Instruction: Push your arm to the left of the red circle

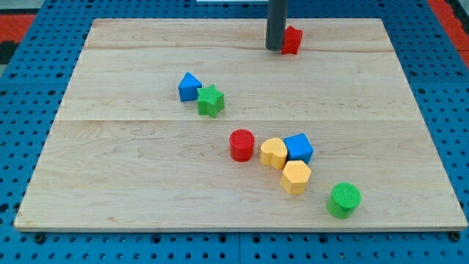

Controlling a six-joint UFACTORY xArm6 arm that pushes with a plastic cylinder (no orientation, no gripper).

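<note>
Camera view: my tip (pixel 276 48) beside red block (pixel 292 40), far from red circle (pixel 241 145).

The board (pixel 146 161) is showing pale wood grain in long planks; the surround (pixel 22 81) is showing blue, dotted with dark holes — red patches at the top corners; the blocks are showing red (pixel 241 144), red (pixel 293 39), blue (pixel 189 86), blue (pixel 299 147), green (pixel 210 100), green (pixel 344 199), yellow (pixel 272 153), yellow (pixel 295 177); my tip (pixel 275 48) is showing dark grey.

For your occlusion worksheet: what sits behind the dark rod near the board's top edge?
A small red block shows at the rod's right, by my tip. Its left part is covered, but its shape can be told: a star. The red circle lies far below, uncovered.
</note>
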